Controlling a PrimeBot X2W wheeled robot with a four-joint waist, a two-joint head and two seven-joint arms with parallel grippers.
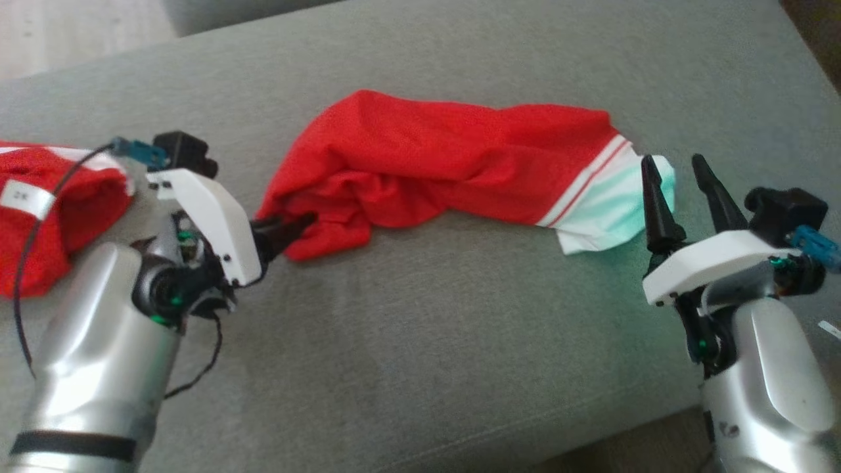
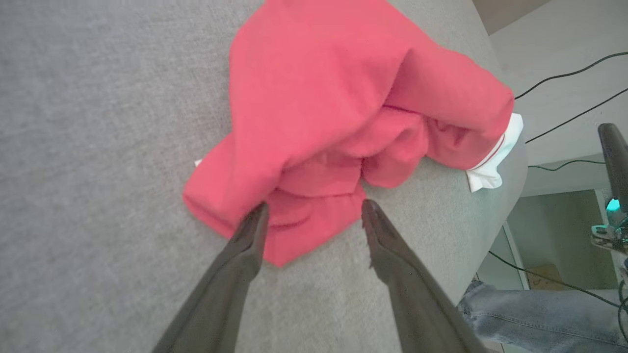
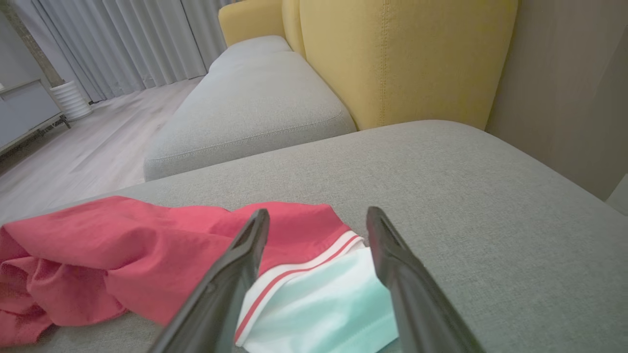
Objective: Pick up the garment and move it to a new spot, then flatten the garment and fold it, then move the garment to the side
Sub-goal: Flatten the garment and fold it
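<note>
Seat cushion (image 1: 420, 341): broad grey fabric; it carries everything else; in the right wrist view a second grey cushion (image 3: 255, 108) lies beyond it, with a yellow backrest (image 3: 402, 59) upright behind both

Room: pale wooden floor (image 3: 88, 147) and grey curtains (image 3: 122, 44) past the cushions

Garment (image 1: 427, 157): red, crumpled and bunched into a long heap across the middle of the seat cushion in the head view; folds pile up toward its left end; nothing lifts it

Other red cloth (image 1: 59, 203): at the far left edge of the head view, well apart from the garment; a white label (image 1: 26, 197) shows on it

Left gripper (image 1: 299, 226): lies low on the cushion at the garment's lower left end; fingers spread; in the left wrist view (image 2: 315, 205) one fingertip (image 2: 257, 220) lies over the red hem and the other is just beside the cloth's edge; a corner of cloth sits between them, not pinched

Right gripper (image 1: 672, 161): at the garment's right end; fingers spread and pointing up the head view; in the right wrist view (image 3: 318, 211) the band lies between the two fingers; whether they touch it I cannot tell

White band (image 1: 611, 203): the garment's right end, white with thin red stripes, flat on the cushion; tinted green by a light

Person's leg (image 2: 539, 314): in blue jeans, beside the cushion's edge at the lower right of the left wrist view

Cables (image 2: 564, 78): thin and dark, off the cushion
</note>
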